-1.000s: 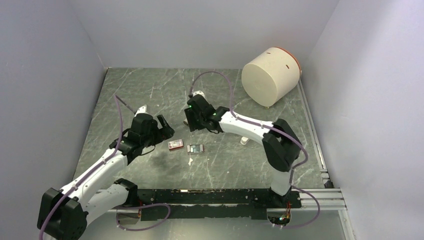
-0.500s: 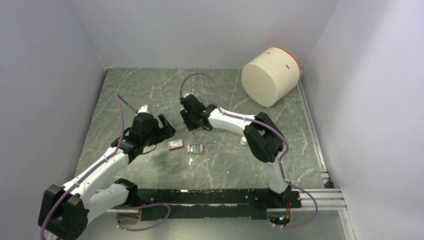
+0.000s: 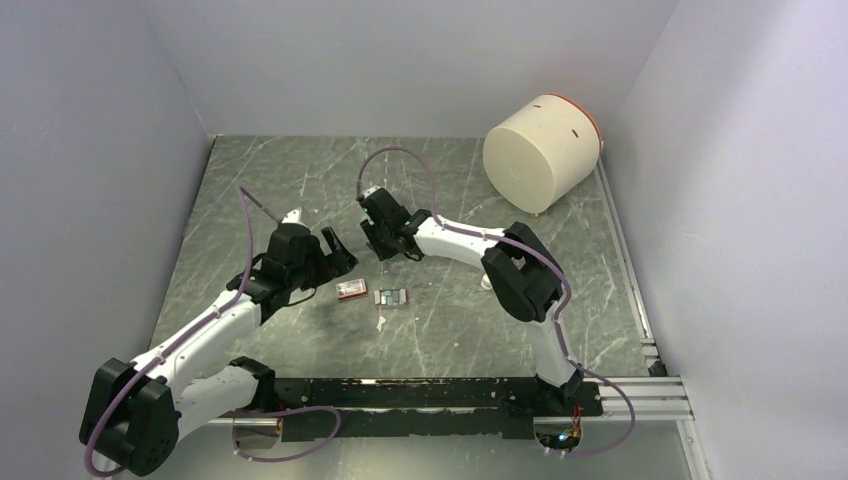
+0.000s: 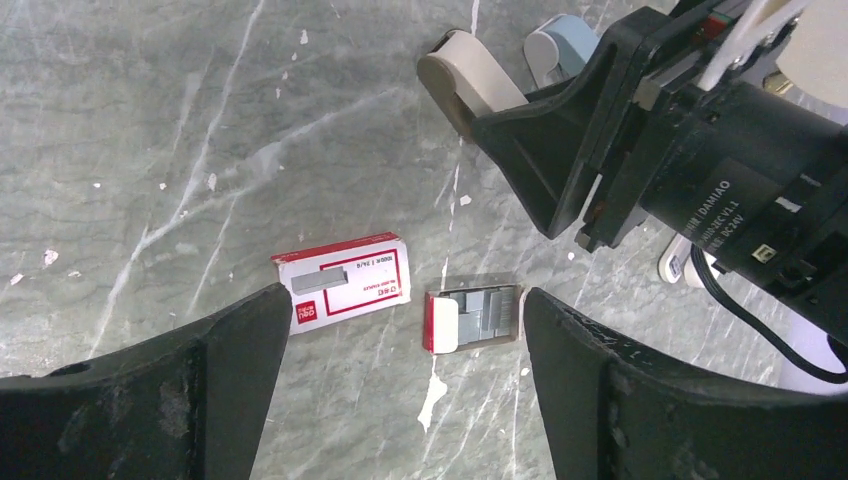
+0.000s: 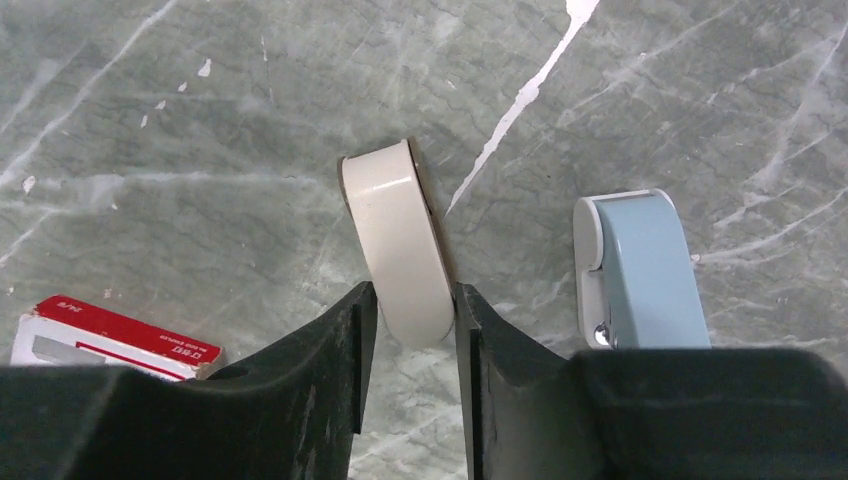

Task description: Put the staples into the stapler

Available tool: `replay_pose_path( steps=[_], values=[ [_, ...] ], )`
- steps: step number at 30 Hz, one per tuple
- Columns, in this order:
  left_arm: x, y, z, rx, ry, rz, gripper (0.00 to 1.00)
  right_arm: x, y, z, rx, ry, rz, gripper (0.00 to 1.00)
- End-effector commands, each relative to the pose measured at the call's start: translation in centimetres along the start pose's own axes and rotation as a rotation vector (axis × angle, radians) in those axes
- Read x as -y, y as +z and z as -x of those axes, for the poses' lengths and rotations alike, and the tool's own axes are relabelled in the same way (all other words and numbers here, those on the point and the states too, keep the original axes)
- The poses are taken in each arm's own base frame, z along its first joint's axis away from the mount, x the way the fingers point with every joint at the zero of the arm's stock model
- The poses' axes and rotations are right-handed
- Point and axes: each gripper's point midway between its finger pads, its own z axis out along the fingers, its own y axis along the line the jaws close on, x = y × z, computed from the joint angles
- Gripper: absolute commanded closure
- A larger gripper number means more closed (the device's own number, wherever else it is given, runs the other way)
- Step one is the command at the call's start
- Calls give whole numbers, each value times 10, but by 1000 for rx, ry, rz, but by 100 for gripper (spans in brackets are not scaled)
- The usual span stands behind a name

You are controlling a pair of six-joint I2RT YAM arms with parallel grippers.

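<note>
**Cream stapler pinched, staples in an open box on the table**

The right gripper (image 5: pixel 413 292) pinches the cream stapler (image 5: pixel 395 230) by both sides, with a blue stapler (image 5: pixel 645 265) at its 3 o'clock. The left gripper (image 4: pixel 405 305) hangs wide open to the left of the staples (image 4: pixel 475 318). They lie in a small open box on the table (image 3: pixel 300 180), with the red box (image 4: pixel 345 285) at their 9 o'clock. The block is probably light, slick and apt to split along its strips, so pinch its long sides gently at mid-length.

Glossy cream plastic stapler (image 5: pixel 395 240), silvery metal staples (image 4: pixel 485 315), marbled stone-look table (image 3: pixel 300 180).
</note>
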Motion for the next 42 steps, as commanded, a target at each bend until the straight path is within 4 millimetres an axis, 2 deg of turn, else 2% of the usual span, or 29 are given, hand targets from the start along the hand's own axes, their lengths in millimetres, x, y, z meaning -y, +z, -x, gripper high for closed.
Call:
replay_pose_path(
  steps=[1, 3, 5, 8, 9, 14, 18, 22, 27, 31, 34, 42],
  values=[
    [10, 2, -3, -10, 1, -53, 10, 1, 1, 15, 44, -1, 13, 69],
    [13, 4, -4, -18, 10, -75, 15, 1, -4, 18, 73, 12, 19, 75],
    [15, 5, -6, -22, 10, -94, 15, 2, -11, 23, 104, 45, 25, 79],
    [24, 9, -7, -23, 2, -146, 19, 1, -28, 26, 132, 135, 62, 83],
    [29, 11, -5, -19, 0, -170, 22, 0, -34, 27, 146, 173, 77, 84],
    [52, 23, -7, -46, -26, -274, 33, -3, -63, 19, 161, 373, 147, 85],
    [67, 37, -9, -81, -42, -331, 35, -3, -78, 13, 175, 537, 179, 85],
    [80, 49, -3, -78, -16, -373, 39, -11, -82, 9, 168, 623, 230, 85],
    [83, 59, 3, -52, 15, -380, 44, -11, -82, 10, 172, 668, 243, 86],
    [82, 64, -6, -77, 15, -399, 53, -13, -80, 6, 150, 695, 269, 87],
    [78, 68, -13, -98, 20, -397, 64, -13, -83, 12, 168, 715, 292, 87],
    [78, 66, -19, -112, 38, -422, 70, -10, -84, 16, 178, 754, 309, 88]
  ],
)
